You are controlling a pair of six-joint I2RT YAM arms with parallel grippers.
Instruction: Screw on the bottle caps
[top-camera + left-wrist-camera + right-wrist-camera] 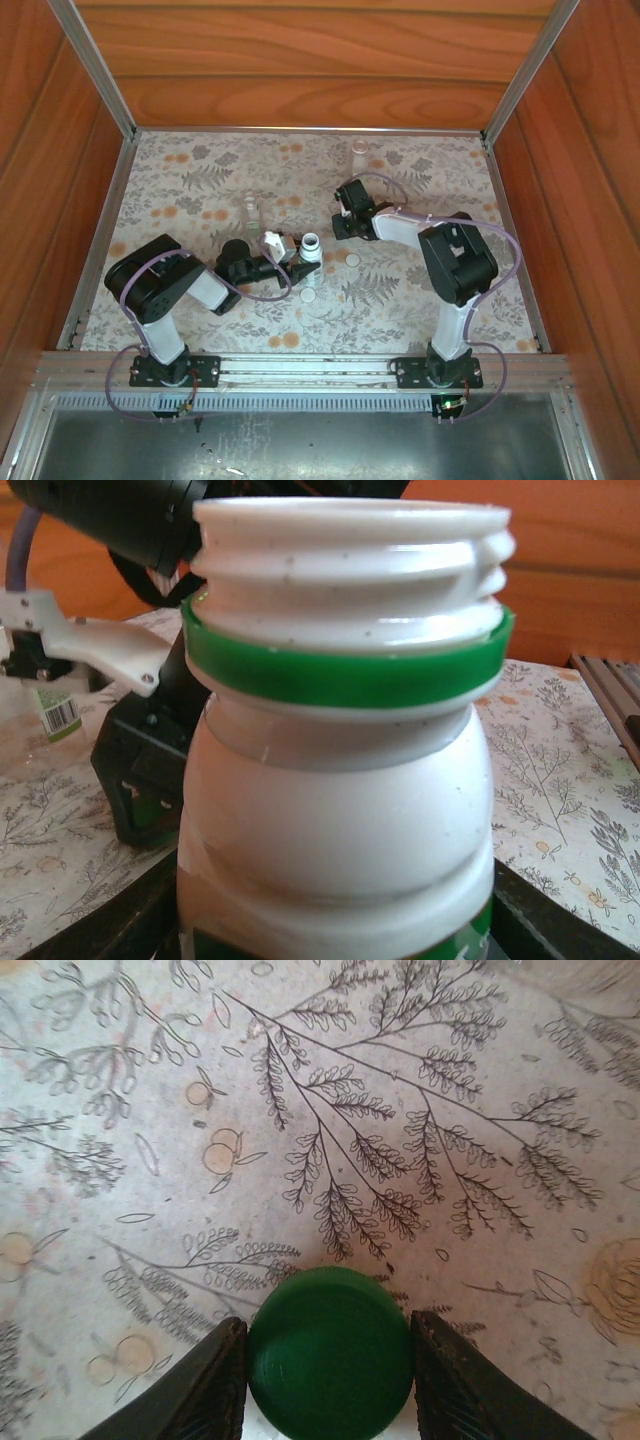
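From above, the left pincer (303, 252) is at the middle of the bench (200, 170), clenched on the white bottle (312, 243). The left wrist view shows this bottle from very near: its threaded neck is open, with a green ring below the thread, and a dark finger (560, 920) is pressed to each side of the body. Behind it is part of a clear bottle (55, 715) with a yellow-green label.

The right wrist view shows the right pincer (328, 1322) part open at the dark green cap (330, 1360), a finger to each side of it, low over the cloth.

The top view also gives a white cap (352, 260) just right of the white bottle, a second white cap (310, 297) nearer the arms, and a shorter clear bottle (358, 150) at the far edge.

The bench has a pale cloth printed with ferns and orange flowers. Wooden walls (300, 60) and metal rails (95, 70) enclose it.
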